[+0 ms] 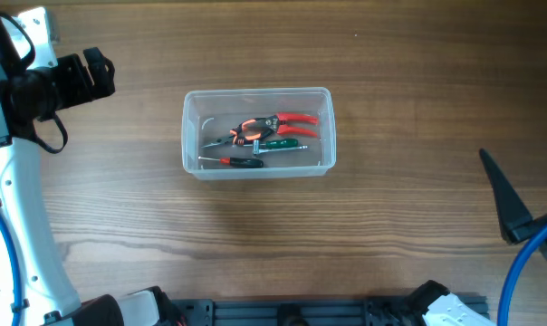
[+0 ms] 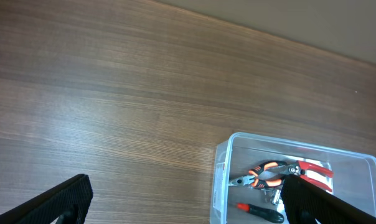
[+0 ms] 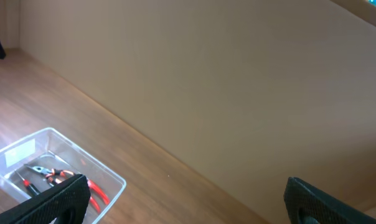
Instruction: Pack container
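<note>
Container [image 1: 255, 91] holding hand tools [image 1: 283, 122], left gripper [image 2: 188, 188] spread wide, right gripper [image 3: 188, 188] likewise

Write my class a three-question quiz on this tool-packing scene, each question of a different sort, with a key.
1. True or false: the red-handled pliers lie inside the clear tub.
2. Choose one. The left gripper and the right gripper are: A) open and empty; B) shut on a tool; C) down inside the tub.
3. Fill in: the tub stands on a ___ table.
Key: 1 true; 2 A; 3 wooden.
</note>
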Motion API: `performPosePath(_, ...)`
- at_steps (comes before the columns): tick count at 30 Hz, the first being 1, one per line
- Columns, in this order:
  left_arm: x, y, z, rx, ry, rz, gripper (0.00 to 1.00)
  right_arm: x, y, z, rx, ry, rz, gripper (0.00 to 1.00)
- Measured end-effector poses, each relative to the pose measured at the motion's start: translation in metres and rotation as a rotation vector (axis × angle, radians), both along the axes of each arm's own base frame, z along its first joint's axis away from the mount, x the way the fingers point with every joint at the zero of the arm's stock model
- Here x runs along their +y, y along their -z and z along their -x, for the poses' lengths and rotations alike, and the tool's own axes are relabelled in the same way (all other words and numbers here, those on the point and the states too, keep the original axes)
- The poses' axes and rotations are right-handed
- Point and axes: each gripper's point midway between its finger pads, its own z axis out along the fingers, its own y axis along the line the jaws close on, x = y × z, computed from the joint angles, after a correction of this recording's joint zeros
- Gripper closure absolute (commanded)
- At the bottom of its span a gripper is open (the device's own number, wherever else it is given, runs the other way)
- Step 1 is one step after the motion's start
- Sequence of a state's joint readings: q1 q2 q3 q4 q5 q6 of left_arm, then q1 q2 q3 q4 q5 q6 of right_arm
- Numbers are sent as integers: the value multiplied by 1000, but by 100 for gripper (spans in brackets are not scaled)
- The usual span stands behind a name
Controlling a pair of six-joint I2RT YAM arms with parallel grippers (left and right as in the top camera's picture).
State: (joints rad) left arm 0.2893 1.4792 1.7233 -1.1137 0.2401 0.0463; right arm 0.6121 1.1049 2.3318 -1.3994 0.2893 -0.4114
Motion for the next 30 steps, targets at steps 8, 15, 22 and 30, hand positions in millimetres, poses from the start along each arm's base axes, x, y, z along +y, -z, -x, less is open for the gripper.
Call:
performPosePath(8, 0, 0, 0, 0, 0, 0, 0, -5, -29, -3, -101, 34, -76, 0)
performPosePath(15, 0, 0, 0, 0, 0, 0, 0, -16, -28, 11, -139, 75, -96, 0)
performPosePath(22, 0, 0, 0, 0, 0, 0, 0, -19, 23, 20, -83, 113, -108, 0)
performPosePath(30, 1, 0, 0, 1, -2, -3, 0, -20, 161, 22, 45, 147, -138, 0)
